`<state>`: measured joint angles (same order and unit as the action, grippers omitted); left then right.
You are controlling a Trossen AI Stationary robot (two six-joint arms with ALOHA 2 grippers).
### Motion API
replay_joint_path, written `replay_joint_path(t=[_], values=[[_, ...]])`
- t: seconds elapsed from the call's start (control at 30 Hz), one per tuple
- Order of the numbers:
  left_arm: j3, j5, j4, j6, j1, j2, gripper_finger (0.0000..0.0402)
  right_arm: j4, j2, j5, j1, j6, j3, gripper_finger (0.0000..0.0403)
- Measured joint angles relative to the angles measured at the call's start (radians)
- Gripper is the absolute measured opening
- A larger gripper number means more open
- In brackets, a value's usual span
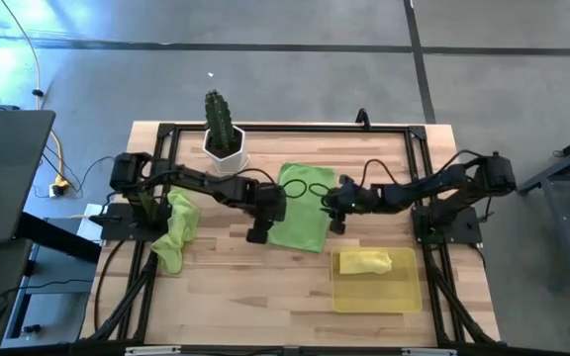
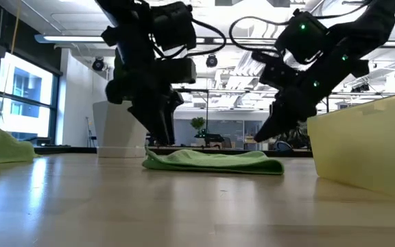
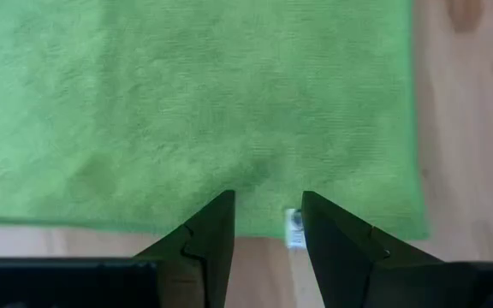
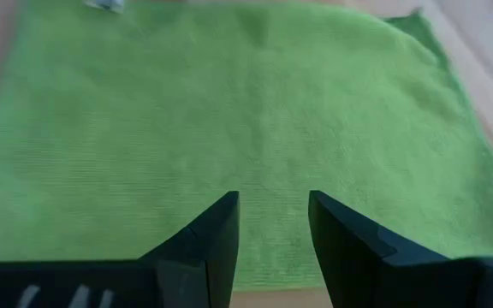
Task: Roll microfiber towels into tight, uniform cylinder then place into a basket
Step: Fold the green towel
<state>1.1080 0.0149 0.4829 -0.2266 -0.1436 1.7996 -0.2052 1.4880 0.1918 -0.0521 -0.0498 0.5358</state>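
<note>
One lime green microfiber towel (image 1: 300, 208) lies spread flat on the wooden table, between my two grippers. My left gripper (image 1: 258, 235) stands open just above the towel's left near corner. In the left wrist view its fingers frame the towel's edge and a small white tag (image 3: 292, 229). My right gripper (image 1: 337, 225) hovers open over the towel's right edge (image 4: 272, 171), slanting down, clear of the cloth in the low view (image 2: 262, 136). A second lime green towel (image 1: 174, 232) lies crumpled at the table's left. The yellow towel (image 1: 364, 262) lies in the basket (image 1: 404, 297).
A white pot with a cactus (image 1: 224, 138) stands at the far edge, left of the spread towel. The basket sits at the near right, close below my right arm. Bare wood shows along the near edge between the crumpled towel and the basket.
</note>
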Motion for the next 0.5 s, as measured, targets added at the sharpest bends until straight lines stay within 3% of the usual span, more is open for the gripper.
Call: replay_joint_path(t=[0.1, 0.4, 0.5], values=[[-0.002, -0.001, -0.004, 0.015, -0.003, 0.013, 0.0126, -0.002, 0.032, 0.060, 0.011, 0.000, 0.000, 0.0133], [-0.034, -0.004, -0.069, 0.024, 0.000, 0.062, 0.0126, -0.005, 0.108, 0.058, -0.043, -0.020, 0.001, 0.0133], [-0.034, -0.049, -0.094, 0.033, -0.007, 0.062, 0.0126, -0.034, 0.138, 0.069, -0.078, 0.008, 0.001, 0.0133]])
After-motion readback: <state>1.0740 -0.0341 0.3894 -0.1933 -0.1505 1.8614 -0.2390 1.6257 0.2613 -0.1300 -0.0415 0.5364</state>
